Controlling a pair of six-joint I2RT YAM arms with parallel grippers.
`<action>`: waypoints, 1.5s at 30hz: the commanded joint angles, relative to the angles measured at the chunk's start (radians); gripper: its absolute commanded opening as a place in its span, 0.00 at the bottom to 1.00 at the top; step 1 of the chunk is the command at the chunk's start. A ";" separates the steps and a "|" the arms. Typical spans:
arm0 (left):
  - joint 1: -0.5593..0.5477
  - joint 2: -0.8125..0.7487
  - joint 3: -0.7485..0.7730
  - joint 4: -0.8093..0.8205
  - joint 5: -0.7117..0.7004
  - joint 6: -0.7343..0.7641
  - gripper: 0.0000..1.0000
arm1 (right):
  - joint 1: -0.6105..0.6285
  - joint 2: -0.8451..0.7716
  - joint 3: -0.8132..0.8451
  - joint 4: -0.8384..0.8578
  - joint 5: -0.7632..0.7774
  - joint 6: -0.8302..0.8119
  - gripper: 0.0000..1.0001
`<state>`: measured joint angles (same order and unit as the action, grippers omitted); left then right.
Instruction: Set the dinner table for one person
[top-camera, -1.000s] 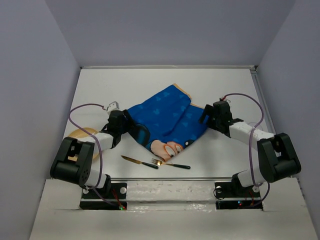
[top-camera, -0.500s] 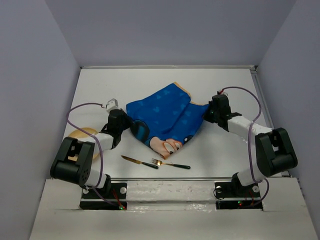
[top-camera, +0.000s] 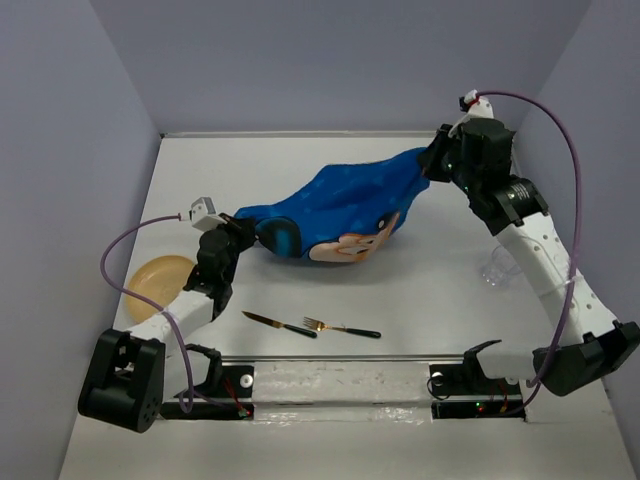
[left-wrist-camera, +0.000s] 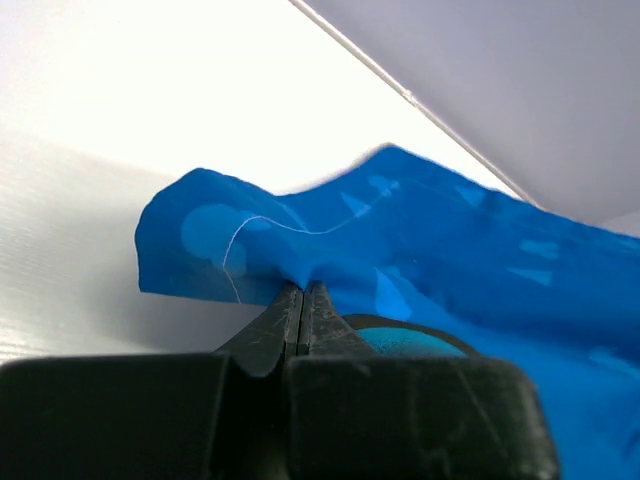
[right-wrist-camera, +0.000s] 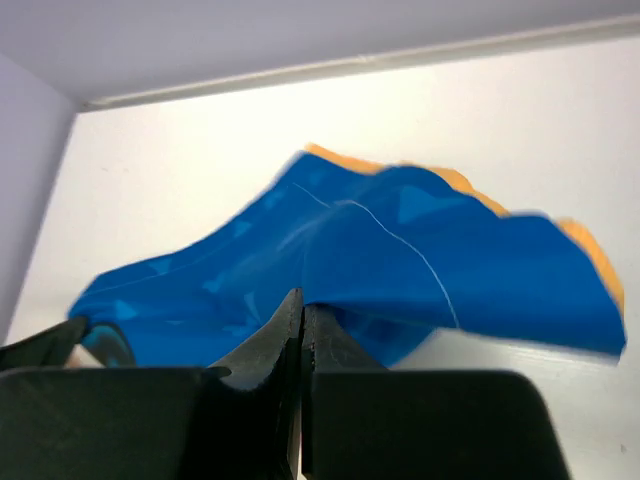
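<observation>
The blue cartoon-mouse cloth mat (top-camera: 330, 200) hangs stretched over the middle of the white dinner table (top-camera: 300, 155). My left gripper (top-camera: 240, 228) is shut on the mat's left edge, raised a little way above the tabletop. My right gripper (top-camera: 432, 160) is shut on its right edge, raised high at the back right. In the left wrist view the left gripper (left-wrist-camera: 302, 288) pinches a fold of the mat (left-wrist-camera: 450, 250). In the right wrist view the right gripper (right-wrist-camera: 302, 300) pinches the mat (right-wrist-camera: 350, 250), and an orange border shows along the mat's far side.
A tan plate (top-camera: 158, 280) lies at the left edge of the table. A knife (top-camera: 278, 323) and a fork (top-camera: 342, 328) lie near the front edge. A clear glass (top-camera: 500, 268) stands at the right under my right arm.
Both grippers have shut on the mat's edges. The right arm has risen and swung to the back right, pulling the mat up and stretching it; the left has lifted a little.
</observation>
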<state>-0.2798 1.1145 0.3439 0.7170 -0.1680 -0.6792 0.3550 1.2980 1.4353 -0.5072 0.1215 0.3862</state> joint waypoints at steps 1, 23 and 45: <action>0.004 -0.006 -0.028 0.084 -0.042 -0.007 0.00 | 0.019 0.047 0.114 -0.100 0.007 -0.039 0.01; -0.039 -0.047 -0.131 0.108 -0.057 0.009 0.00 | 0.004 0.126 -0.460 0.320 0.065 0.147 0.65; -0.131 -0.097 -0.138 0.033 -0.151 0.084 0.00 | -0.120 0.075 -0.803 0.364 -0.013 0.321 0.44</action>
<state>-0.4034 1.0470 0.2115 0.7452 -0.2661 -0.6376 0.2363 1.3491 0.6197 -0.2016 0.1474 0.6815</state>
